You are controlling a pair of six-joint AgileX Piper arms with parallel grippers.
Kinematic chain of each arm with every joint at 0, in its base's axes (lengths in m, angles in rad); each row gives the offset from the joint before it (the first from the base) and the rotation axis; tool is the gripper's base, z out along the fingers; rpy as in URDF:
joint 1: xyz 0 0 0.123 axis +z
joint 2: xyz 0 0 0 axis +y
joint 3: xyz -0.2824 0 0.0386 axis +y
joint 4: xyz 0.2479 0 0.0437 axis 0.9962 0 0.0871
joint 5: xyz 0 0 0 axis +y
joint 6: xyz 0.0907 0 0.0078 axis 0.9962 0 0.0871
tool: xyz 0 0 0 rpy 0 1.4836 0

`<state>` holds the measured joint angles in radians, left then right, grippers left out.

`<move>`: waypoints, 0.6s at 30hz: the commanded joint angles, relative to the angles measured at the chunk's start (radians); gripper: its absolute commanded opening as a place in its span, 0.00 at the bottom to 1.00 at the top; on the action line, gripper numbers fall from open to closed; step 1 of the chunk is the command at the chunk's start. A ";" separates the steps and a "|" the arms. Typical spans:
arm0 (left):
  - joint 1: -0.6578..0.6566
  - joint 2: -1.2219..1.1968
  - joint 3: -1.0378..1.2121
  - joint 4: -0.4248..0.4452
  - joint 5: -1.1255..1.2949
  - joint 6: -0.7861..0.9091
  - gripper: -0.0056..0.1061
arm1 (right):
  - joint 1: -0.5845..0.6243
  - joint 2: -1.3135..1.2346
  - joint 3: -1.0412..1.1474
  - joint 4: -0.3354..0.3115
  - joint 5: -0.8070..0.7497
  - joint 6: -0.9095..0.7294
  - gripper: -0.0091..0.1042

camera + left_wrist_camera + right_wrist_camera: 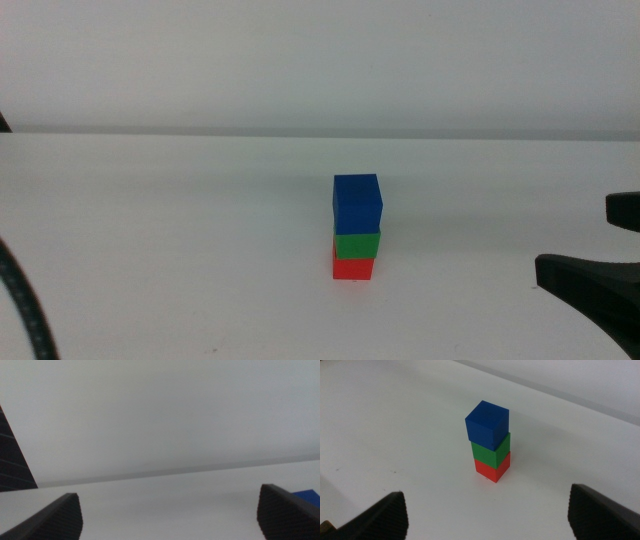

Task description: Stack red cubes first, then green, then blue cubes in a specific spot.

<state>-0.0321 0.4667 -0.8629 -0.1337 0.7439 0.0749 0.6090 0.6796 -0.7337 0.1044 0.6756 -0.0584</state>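
The stack looked complete: the red cube [352,267] sat on the white table [180,250] near the middle of the scene, the green cube [357,244] rested on it, and the blue cube [357,203] crowned both, turned slightly askew, so nothing seemed left but to pull clear. The right gripper [487,515] stood off to the right of the stack, its jaws spread wide, holding and touching nothing. The left gripper [170,515] was moving with its jaws likewise wide apart and empty.
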 commanded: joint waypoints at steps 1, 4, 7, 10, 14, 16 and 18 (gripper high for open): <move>0.001 -0.004 0.018 -0.006 -0.020 0.000 0.89 | -0.007 -0.004 0.004 -0.001 -0.010 -0.001 0.83; 0.001 -0.012 0.066 0.014 -0.055 0.000 0.89 | -0.007 -0.013 0.013 0.002 -0.020 -0.001 0.83; 0.001 -0.071 0.182 0.028 -0.186 0.000 0.89 | -0.013 -0.070 0.121 -0.041 -0.214 -0.001 0.83; 0.001 -0.152 0.341 0.028 -0.327 0.000 0.89 | -0.067 -0.138 0.289 -0.065 -0.446 -0.001 0.83; 0.001 -0.256 0.586 0.028 -0.515 0.000 0.89 | -0.236 -0.248 0.499 -0.065 -0.480 -0.001 0.83; 0.001 -0.304 0.680 0.032 -0.579 0.000 0.89 | -0.320 -0.309 0.571 -0.082 -0.480 -0.001 0.83; 0.001 -0.344 0.756 0.032 -0.616 0.000 0.89 | -0.393 -0.370 0.624 -0.090 -0.480 -0.001 0.83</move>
<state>-0.0321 0.1507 -0.1573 -0.1002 0.1963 0.0770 0.2685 0.3521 -0.1488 0.0347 0.2243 -0.0584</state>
